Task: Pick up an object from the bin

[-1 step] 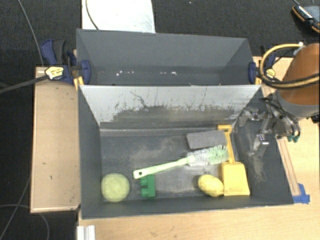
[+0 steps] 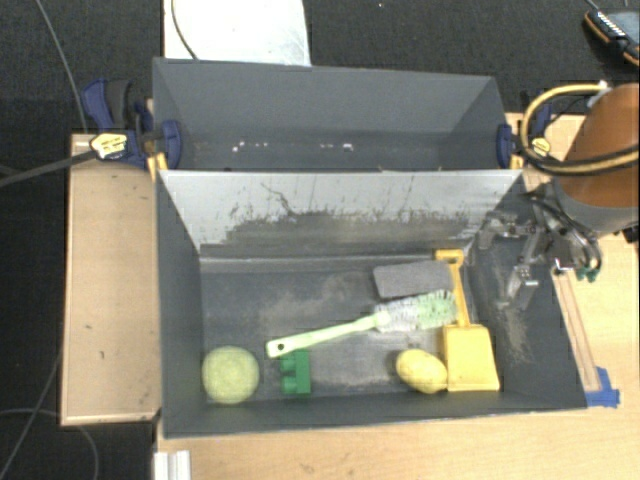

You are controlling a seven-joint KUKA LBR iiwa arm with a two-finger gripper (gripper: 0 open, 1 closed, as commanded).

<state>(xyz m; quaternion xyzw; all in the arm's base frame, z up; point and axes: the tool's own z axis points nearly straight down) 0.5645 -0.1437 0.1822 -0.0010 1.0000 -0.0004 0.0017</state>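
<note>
My gripper (image 2: 508,260) hangs over the bin's right sloped wall, above the floor, open with nothing between its fingers. Nearest to it, down and to the left, lies a yellow scoop-like tool (image 2: 470,356) whose thin handle points toward the back. A grey rectangular block (image 2: 408,278) rests just left of that handle. A pale green brush with white bristles (image 2: 372,326) lies slantwise across the middle of the floor. A yellow lemon-shaped thing (image 2: 421,370) touches the scoop's left side.
At the front left sits a yellow-green ball (image 2: 231,374), with a small green block (image 2: 295,373) beside it near the brush handle's end. The bin's back half and left floor are bare scuffed metal. The arm enters from the right under an orange cover.
</note>
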